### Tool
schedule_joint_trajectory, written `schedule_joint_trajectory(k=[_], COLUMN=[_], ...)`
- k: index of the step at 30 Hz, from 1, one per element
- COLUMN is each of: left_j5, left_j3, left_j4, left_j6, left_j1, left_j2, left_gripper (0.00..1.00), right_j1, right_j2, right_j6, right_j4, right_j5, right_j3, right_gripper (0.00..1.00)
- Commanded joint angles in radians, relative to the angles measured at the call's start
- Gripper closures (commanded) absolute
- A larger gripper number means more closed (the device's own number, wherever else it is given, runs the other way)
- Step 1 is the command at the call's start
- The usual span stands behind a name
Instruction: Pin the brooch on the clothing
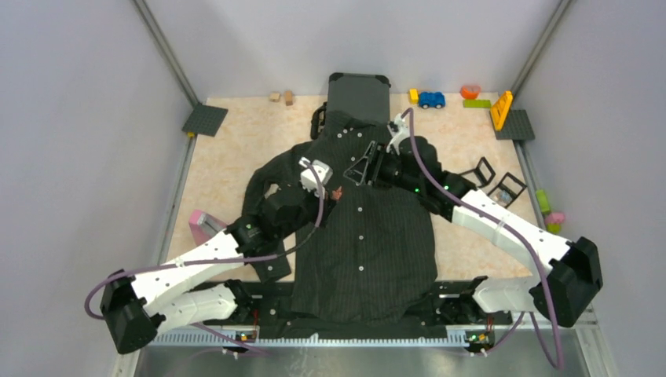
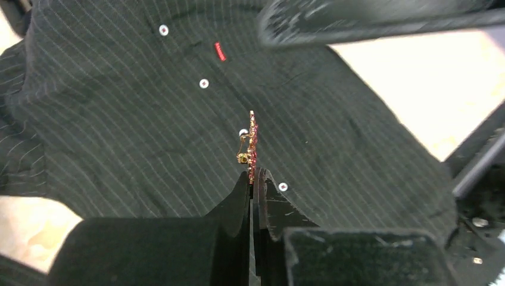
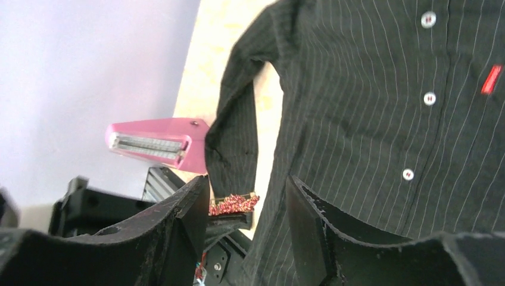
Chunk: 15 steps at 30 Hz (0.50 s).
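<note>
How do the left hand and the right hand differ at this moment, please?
The left hand is shut, whereas the right hand stands open. The left hand grips the brooch by one end. The right hand holds nothing, though its wrist view shows the brooch in the gap between its fingers. Both hands have black fingers and hang close together over the front of the shirt.

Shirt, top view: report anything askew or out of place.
The shirt overhangs at both ends: its collar lies on the suitcase, its hem over the arms' black base plate. The brooch is not on it, pinched in the left gripper.
</note>
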State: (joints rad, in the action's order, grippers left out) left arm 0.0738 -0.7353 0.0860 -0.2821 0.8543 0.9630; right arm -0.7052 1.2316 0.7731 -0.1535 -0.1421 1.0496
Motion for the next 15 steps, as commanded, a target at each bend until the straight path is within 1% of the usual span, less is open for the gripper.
schedule_joint_trajectory(k=[1,4,10,15], left_j5=[0.312,0.325,0.356,0.388], left_j3=[-0.069,-0.075,-0.082,-0.087], left_j4=[0.025,0.001,-0.025,-0.026], left_j6=[0.121,0.115,0.091,0.084], left_j1=[0.105,0.126,0.162,0.182], left_j2=[0.063,0.094,0.138,0.162], left_gripper=[1.00,1.00,1.00,1.00], right_j1=[-0.065,-0.086,-0.116,-0.128], right_j2=[0.051,0.089,0.125,0.146], right_j6=[0.105,0.127,0.150,0.161], right_j4=[-0.027,-0.043,-0.064,-0.055], right_j5=[0.136,0.139,0.180,0.170], right_j3=[0.061,0.077,0.086,0.083], right_gripper=[0.49,0.52,0.53,0.57])
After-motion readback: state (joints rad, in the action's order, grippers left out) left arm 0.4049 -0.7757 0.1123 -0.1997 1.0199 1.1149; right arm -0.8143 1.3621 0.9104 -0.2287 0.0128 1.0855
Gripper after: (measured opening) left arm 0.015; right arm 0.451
